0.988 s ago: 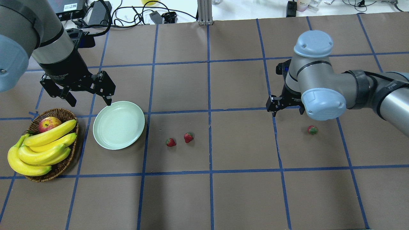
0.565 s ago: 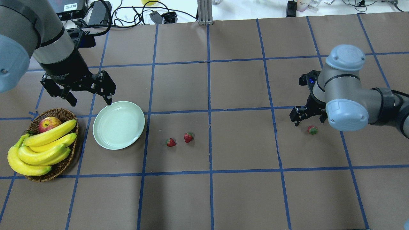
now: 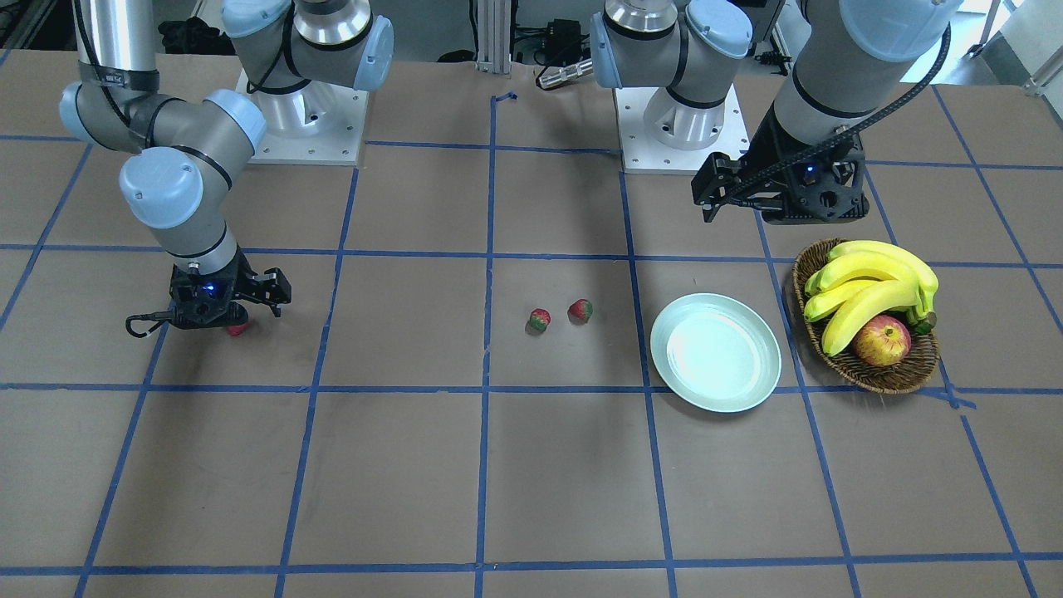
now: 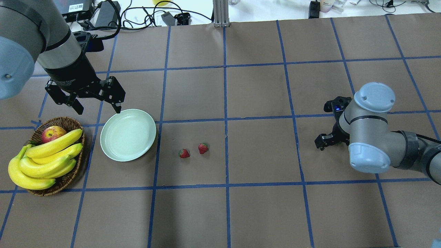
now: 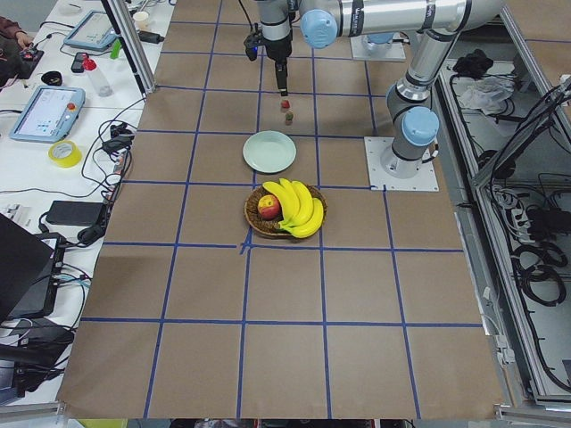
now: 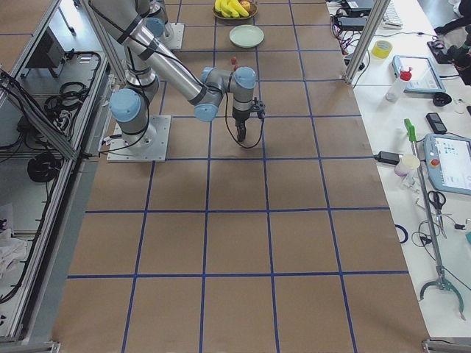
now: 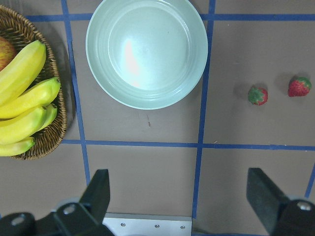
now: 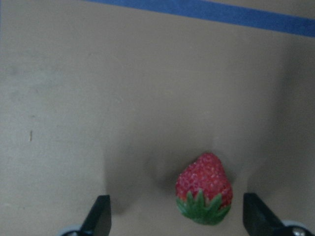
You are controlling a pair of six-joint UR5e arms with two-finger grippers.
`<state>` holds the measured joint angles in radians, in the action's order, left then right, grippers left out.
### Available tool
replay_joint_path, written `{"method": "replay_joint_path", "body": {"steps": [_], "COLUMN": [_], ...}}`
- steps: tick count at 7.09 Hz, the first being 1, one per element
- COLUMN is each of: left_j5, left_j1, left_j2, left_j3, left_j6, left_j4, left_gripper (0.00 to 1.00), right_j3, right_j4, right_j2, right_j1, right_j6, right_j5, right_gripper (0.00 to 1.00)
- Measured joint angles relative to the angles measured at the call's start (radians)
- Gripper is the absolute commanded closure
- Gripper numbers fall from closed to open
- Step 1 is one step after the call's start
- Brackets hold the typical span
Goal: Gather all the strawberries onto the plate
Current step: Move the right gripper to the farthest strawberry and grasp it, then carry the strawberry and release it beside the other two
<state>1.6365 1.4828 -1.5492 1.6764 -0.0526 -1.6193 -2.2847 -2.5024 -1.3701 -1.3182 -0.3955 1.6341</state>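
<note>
Two small red strawberries (image 4: 184,153) (image 4: 203,148) lie on the table right of the pale mint-green plate (image 4: 128,134), which holds nothing. A third strawberry (image 8: 204,189) lies far to the right, between the open fingers of my right gripper (image 8: 179,216), low over the table. My right arm hides it in the overhead view, and the front view shows a bit of it (image 3: 238,329) under the gripper. My left gripper (image 4: 98,111) is open and empty, hovering just behind the plate's far-left rim.
A brown wicker basket (image 4: 65,182) with bananas (image 4: 44,158) and a red-yellow apple (image 4: 53,133) stands left of the plate. Cables and power bricks (image 4: 106,13) and an aluminium post (image 4: 220,13) are at the table's far edge.
My right arm has swung right and toward the near side, down over the right-hand strawberry, now hidden in the overhead view. My left arm has hardly moved.
</note>
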Motion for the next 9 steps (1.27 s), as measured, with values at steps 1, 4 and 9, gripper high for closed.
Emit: {"method": "replay_joint_path", "body": {"steps": [1, 4, 9], "left_j5": [0.000, 0.001, 0.002], "left_j1": [-0.004, -0.008, -0.009], "left_j2": [-0.009, -0.026, -0.028], "left_j3": [0.007, 0.014, 0.016], "left_j6": [0.000, -0.001, -0.001], "left_j4": [0.025, 0.058, 0.061], "left_gripper": [0.00, 0.00, 0.00], "right_j3": [0.013, 0.025, 0.172], "right_j4": [0.000, 0.006, 0.221], "right_j2": [0.004, 0.006, -0.010], "right_j1": [0.000, 0.001, -0.282], "right_j6": [-0.001, -0.002, 0.551], "right_j5": [0.000, 0.000, -0.167], "right_gripper": [0.99, 1.00, 1.00]}}
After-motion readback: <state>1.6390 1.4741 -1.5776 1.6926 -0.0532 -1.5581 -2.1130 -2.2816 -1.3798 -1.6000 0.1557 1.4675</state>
